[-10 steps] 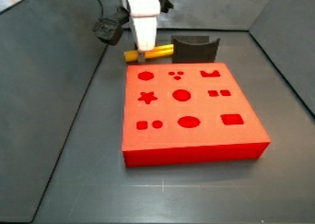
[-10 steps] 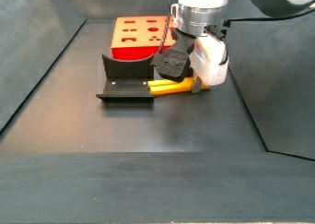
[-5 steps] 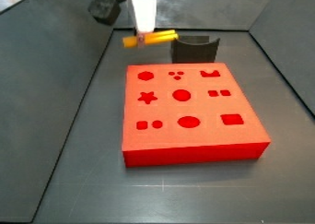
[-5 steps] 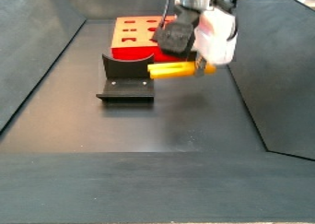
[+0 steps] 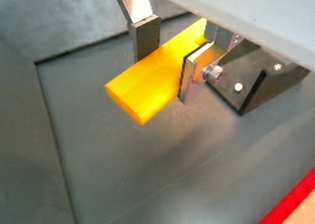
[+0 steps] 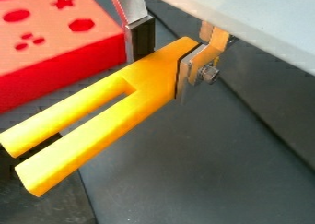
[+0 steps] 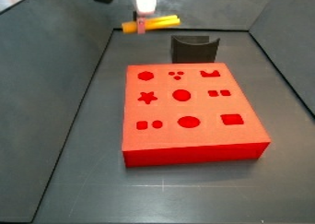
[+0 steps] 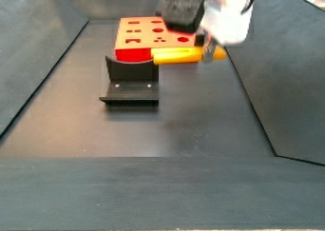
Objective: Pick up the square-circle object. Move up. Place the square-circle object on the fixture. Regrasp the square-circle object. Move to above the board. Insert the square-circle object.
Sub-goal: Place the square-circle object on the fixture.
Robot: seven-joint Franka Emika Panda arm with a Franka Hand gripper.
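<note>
In a wrist view the gripper (image 5: 170,64) has its two fingers (image 5: 194,73) closed on the peg (image 5: 154,78), which is held in the air above the grey floor. The fixture (image 5: 255,76) lies just beside it. The grip sits towards the solid end of the peg, so the peg may turn between the pads if it touches the fixture's edge.

In a wrist view the two prongs of the peg (image 6: 92,136) reach far out from the fingers (image 6: 187,69), and the board (image 6: 50,34) is near. This long free end could hit something first.

In a side view the peg (image 7: 150,25) hangs high, to the side of the fixture (image 7: 193,48) and behind the board (image 7: 194,110). If the descent is not well aligned, I think the peg will miss the notch.

In a side view the peg (image 8: 181,55) is level, above and beside the fixture (image 8: 129,82). Releasing too early could let it fall onto the floor.
</note>
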